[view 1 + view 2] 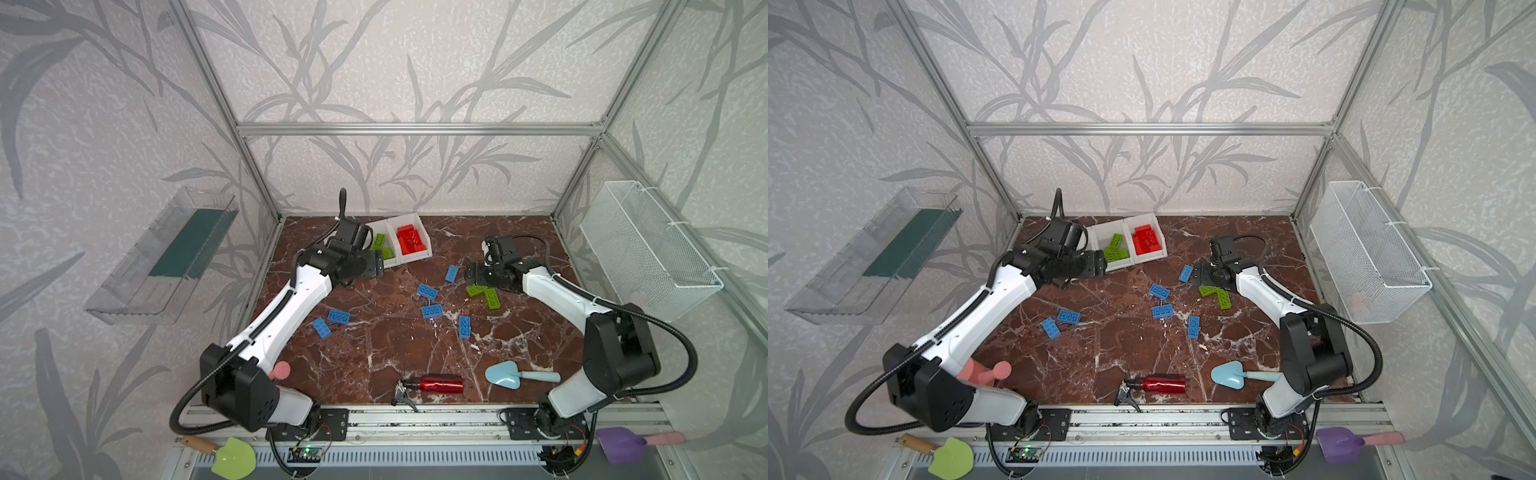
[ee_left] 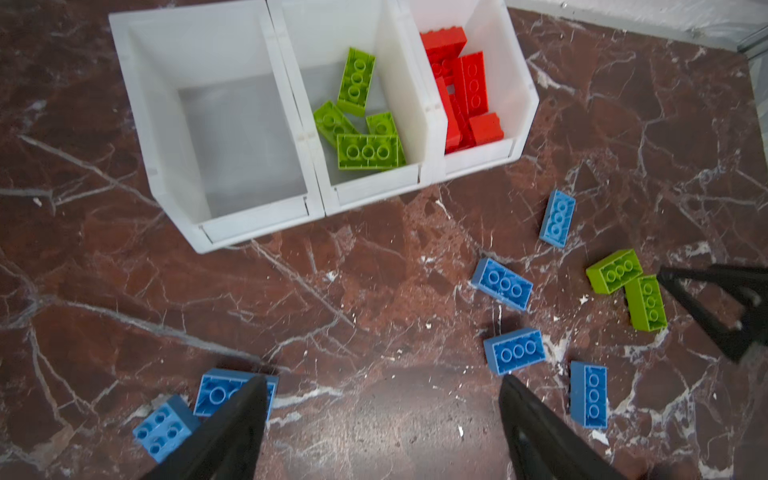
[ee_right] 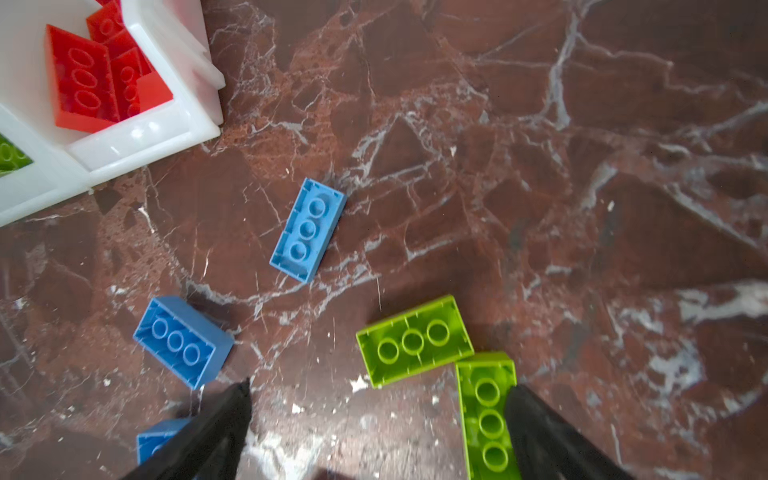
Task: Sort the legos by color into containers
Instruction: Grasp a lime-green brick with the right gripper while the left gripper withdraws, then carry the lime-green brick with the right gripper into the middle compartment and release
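Across both top views, the containers (image 1: 401, 220) are sitting at the far middle of the marble table (image 1: 374, 353). Red legos (image 1: 409, 241) are lying in the right bin and green legos (image 1: 382, 245) in the middle one. Six blue legos (image 1: 432, 311) and two loose green legos (image 1: 486, 294) are lying scattered on the table. The left gripper (image 1: 376, 266) is hovering at the bins' front. The right gripper (image 1: 471, 276) is hanging just beside the loose green pair. A red bottle (image 1: 440, 383) and a blue trowel (image 1: 505, 374) are lying near the front edge.

Left wrist view: the fingers (image 2: 237, 424) are standing wide apart and gripping nothing, with blue bricks lying around them.

Right wrist view: the fingers (image 3: 540, 440) are spreading wide and holding nothing, one loose green brick lying just beside a fingertip.
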Controlling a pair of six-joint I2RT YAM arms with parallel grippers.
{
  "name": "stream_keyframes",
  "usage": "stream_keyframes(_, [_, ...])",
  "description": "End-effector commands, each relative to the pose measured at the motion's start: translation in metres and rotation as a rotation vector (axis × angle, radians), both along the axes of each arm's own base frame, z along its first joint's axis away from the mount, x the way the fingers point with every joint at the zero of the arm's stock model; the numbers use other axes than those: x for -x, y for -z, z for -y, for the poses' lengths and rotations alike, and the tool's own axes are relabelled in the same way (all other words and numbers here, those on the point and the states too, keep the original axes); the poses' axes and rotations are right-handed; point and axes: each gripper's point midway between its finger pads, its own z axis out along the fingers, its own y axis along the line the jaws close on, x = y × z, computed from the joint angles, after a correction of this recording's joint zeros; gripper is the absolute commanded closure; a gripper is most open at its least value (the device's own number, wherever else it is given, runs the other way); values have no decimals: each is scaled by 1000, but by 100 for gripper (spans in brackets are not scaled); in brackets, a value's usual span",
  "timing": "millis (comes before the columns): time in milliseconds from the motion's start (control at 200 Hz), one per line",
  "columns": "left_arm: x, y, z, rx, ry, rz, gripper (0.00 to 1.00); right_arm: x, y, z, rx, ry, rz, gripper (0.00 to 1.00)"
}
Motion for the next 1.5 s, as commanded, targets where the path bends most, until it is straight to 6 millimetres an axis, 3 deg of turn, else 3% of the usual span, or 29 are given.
stream_keyframes(0, [25,-9,-4,39,21,25,13,0,25,5,99,-70,-127,4])
stream_keyframes(235, [59,1,-19,57,20,76,13,-10,53,10,176,-74,-225,4])
stream_keyframes(495, [68,17,-22,47,24,53,13,-1,72,6,176,-121,-287,5])
stream_keyframes(710, [63,18,-20,45,27,52,13,7,83,4,174,-142,-324,20])
stream_keyframes(845, [62,18,-21,36,22,52,13,6,80,4,183,-140,-323,33])
stream_keyframes(1070, [63,16,-27,23,-7,65,13,3,67,-1,205,-153,-309,43])
stream_keyframes(1235, [66,8,-41,-4,-58,110,13,-3,39,-33,144,-210,-246,46])
stream_keyframes(1494, [78,-2,-64,-14,-156,183,7,-23,-22,-133,-42,-376,-108,46])
